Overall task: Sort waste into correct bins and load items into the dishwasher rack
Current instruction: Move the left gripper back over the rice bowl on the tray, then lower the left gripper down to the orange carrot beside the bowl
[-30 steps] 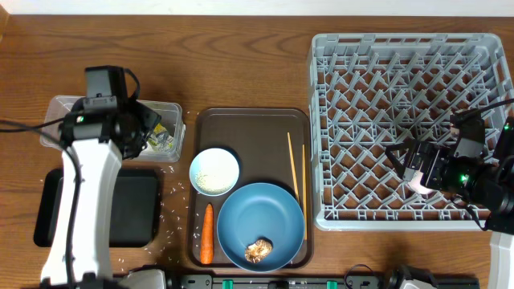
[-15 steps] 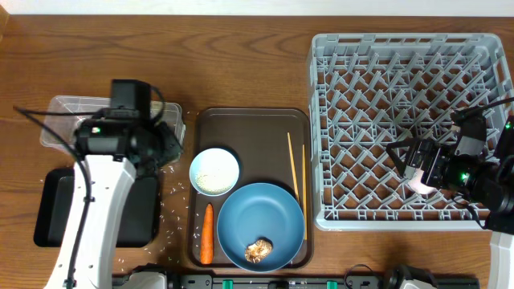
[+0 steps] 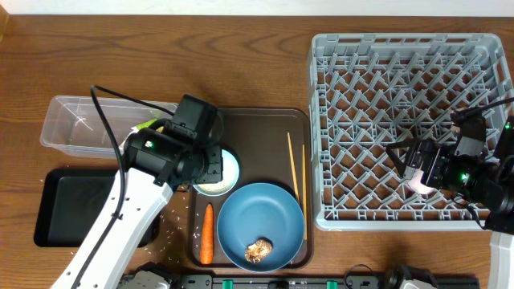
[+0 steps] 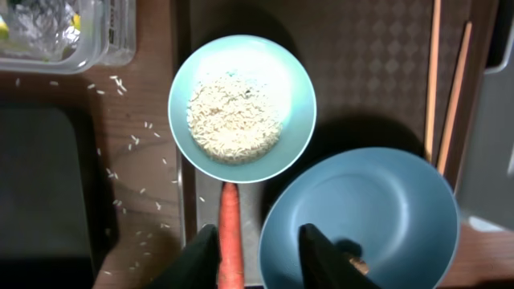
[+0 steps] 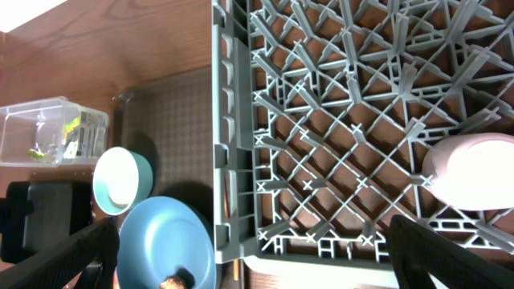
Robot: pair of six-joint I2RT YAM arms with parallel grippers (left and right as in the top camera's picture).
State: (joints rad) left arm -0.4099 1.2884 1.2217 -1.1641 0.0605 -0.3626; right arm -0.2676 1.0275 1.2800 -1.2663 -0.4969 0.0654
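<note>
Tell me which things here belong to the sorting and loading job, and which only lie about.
Job: carrot, food lump, rice, plate, bowl, chopsticks, cup, tub, black tray, rack.
Lying about: brown serving tray, table.

no text, label, brand or number can be read in any view. the yellow-green wrapper (image 5: 72, 130) inside the clear plastic rectangular tub (image 5: 24, 120) is too small and blurred to tell any print.
</note>
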